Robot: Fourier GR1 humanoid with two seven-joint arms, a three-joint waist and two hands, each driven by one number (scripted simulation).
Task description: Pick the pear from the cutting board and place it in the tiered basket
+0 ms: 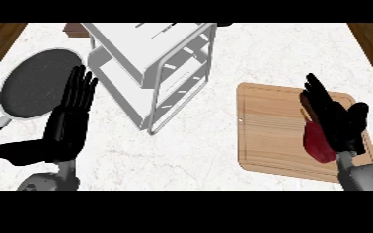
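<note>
The pear (317,144), dark red with its stem pointing up the view, is seen lying near the right edge of the cutting board (273,128), its long axis running roughly along the board's short side, away from the robot. The right hand (336,121) is placed directly at it: the palm and straight fingers lie just to the pear's right and partly over it, with nothing curled round the fruit, so no grasp is judged to be made yet. The left hand (69,121) is held flat and apart at the view's left, resting beside the dark pan (33,86). The tiered basket (157,69) stands well to the left of the pear, so a leftward carry across the counter (204,148) is called for.
</note>
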